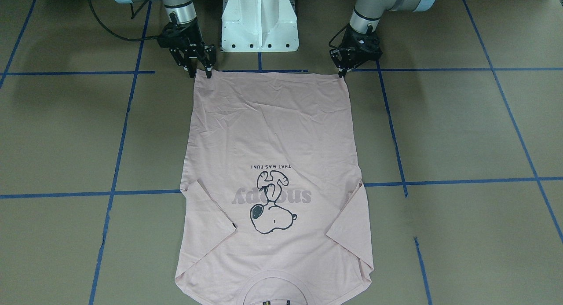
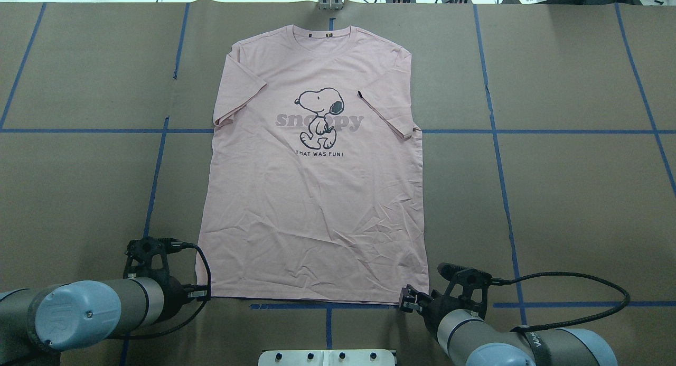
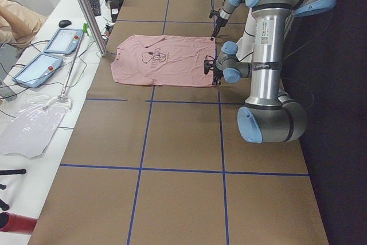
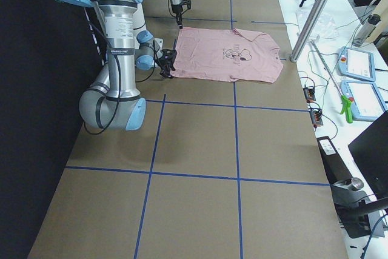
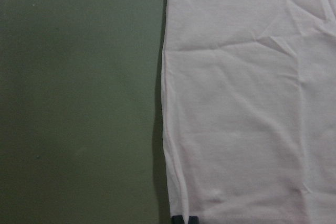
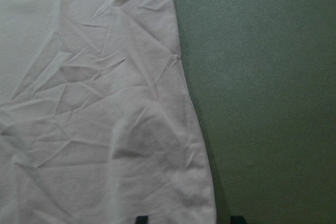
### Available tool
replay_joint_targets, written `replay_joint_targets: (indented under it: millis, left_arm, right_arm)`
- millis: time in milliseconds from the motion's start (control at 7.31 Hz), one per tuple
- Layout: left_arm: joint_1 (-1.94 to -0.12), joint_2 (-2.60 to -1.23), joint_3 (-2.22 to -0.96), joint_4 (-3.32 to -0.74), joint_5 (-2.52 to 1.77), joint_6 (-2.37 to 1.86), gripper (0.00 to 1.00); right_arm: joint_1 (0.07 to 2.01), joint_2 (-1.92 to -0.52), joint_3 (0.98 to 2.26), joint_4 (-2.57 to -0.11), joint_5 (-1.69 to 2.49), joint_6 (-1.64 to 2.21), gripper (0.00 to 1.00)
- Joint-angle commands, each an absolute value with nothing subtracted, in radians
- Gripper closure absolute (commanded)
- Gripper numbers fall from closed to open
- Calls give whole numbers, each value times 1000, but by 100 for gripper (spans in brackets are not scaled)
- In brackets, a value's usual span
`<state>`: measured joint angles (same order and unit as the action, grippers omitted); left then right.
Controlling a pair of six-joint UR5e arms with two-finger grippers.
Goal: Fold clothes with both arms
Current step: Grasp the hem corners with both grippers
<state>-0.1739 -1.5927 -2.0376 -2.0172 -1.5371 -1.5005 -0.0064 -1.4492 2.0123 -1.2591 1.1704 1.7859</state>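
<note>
Risking a skewed fold: left gripper (image 1: 341, 73) looks pinched on T-shirt (image 1: 272, 133) hem corner, right gripper (image 1: 200, 73) apart, one-sided lift.

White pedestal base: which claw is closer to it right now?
Right. The right claw sits at the T-shirt hem corner beside the base; the left claw, at the farther corner.

Brown worktop (image 2: 554, 207), gridded with blue tape lines (image 2: 528, 131). On the side bench a pendant (image 3: 60, 41) and a second pendant (image 3: 35, 69) lie to one side of a metal post (image 3: 86, 10), with a clear plastic bag lying flat nearby.
</note>
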Motion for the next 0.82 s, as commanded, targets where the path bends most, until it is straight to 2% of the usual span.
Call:
replay_joint_targets:
  millis: [0, 274, 547, 684]
  left_arm:
    - [-172, -1592, -2034, -2017, -1536, -1503, 100]
    - [-172, -1594, -2033, -2017, -1534, -1506, 100]
    - [-170, -1595, -2023, -2019, -1532, -1506, 100]
    - [-170, -1597, -2023, -2019, -1532, -1506, 100]
  right_arm:
    - [-6, -1447, 2020, -1278, 1172, 1786, 52]
    - [-12, -1448, 2025, -1278, 1172, 1786, 54]
    - [-15, -1450, 2031, -1278, 1172, 1786, 64]
    - [-15, -1450, 2031, -1278, 1172, 1787, 83]
